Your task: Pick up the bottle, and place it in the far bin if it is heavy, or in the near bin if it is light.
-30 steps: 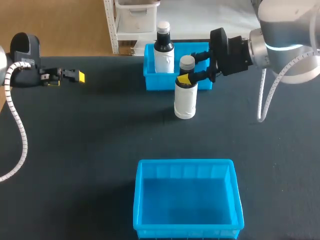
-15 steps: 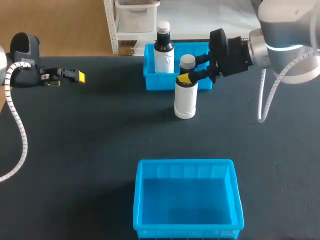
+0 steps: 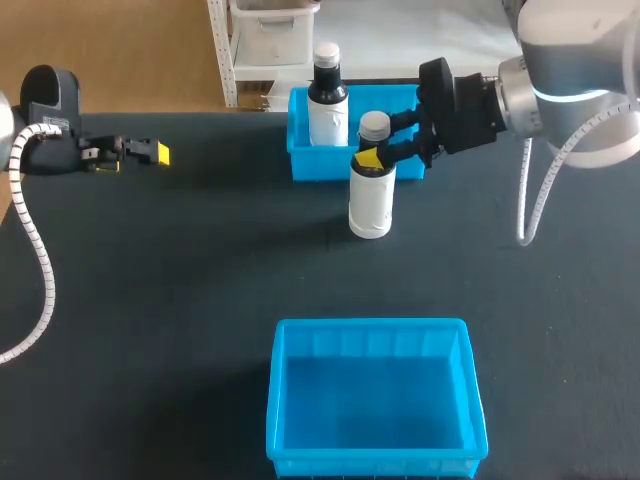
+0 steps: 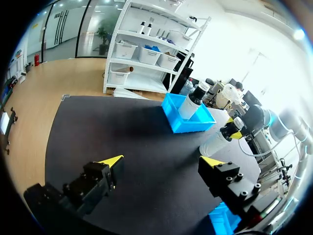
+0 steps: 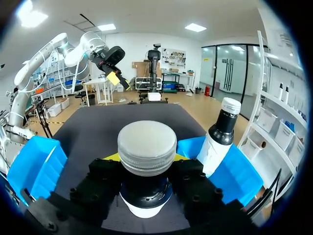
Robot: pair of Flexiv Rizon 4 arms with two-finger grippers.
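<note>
The right gripper (image 3: 374,153), entering from the upper right of the head view, is clamped on the neck of the white bottle (image 3: 370,205). Its yellow-tipped fingers press in from two sides just under the grey cap. The bottle is upright at upper centre of the frame, apparently with its base on the dark table (image 3: 180,300), just in front of the far bin (image 3: 300,160). Whether it is clear of the surface cannot be told. The near bin (image 3: 370,328) sits at lower centre, well apart. The left gripper (image 3: 150,152), at upper left, hangs with its fingers spread wide and nothing between them.

The hold is high and narrow, so a heavy body could swing or slip through the fingers on the lift. A second bottle (image 3: 327,100) stands in the left part of the far bin, and a low carry over the wall could clip the rim or topple that bottle. A misjudged weight would send the bottle to the wrong bin.
</note>
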